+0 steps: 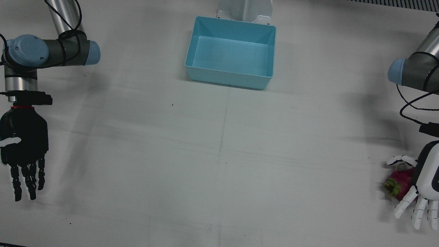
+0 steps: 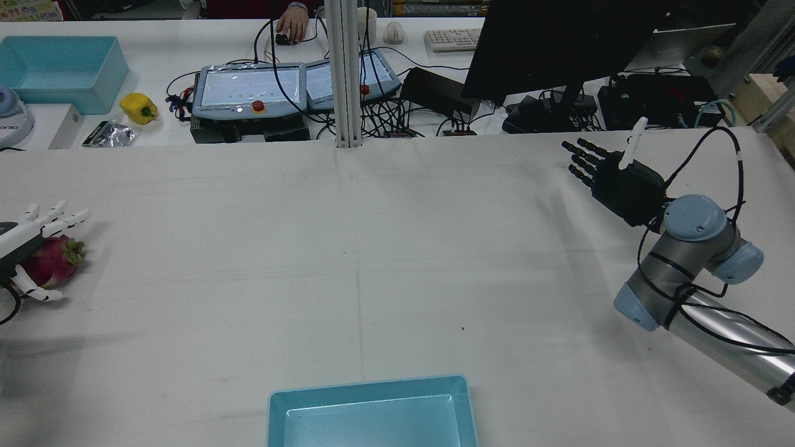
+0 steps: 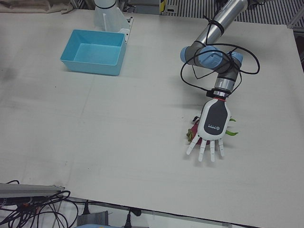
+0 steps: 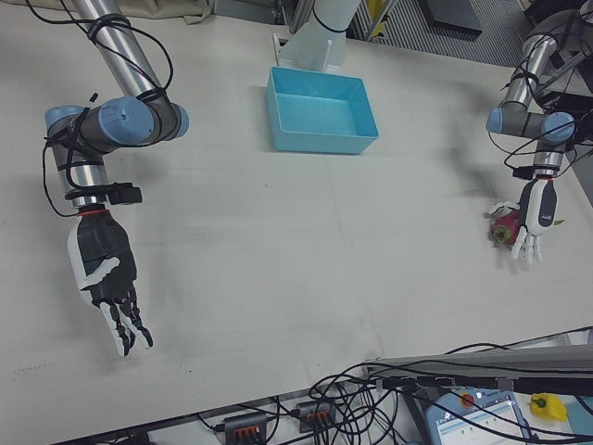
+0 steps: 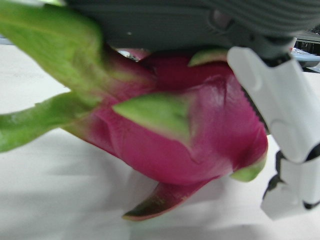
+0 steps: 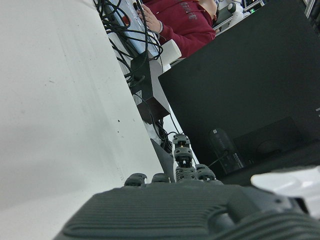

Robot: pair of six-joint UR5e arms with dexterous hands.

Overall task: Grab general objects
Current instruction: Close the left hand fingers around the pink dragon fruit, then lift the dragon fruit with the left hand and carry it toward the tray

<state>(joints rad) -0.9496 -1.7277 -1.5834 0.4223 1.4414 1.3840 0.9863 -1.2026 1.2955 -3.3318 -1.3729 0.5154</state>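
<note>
- Near the desk (image 1: 219, 154) edge, the left hand (image 1: 423, 187) lay over the dragon fruit (image 1: 399, 183), fingers (image 1: 404, 205) spread, not yet closed.
- Closing off-centre could have rolled it away.
- The right hand (image 1: 24, 144) hung open-fingered, empty.

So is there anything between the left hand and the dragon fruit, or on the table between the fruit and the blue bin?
Nothing visible. The left hand sits directly over the dragon fruit, fingers spread, and the table toward the blue bin shows bare.
</note>
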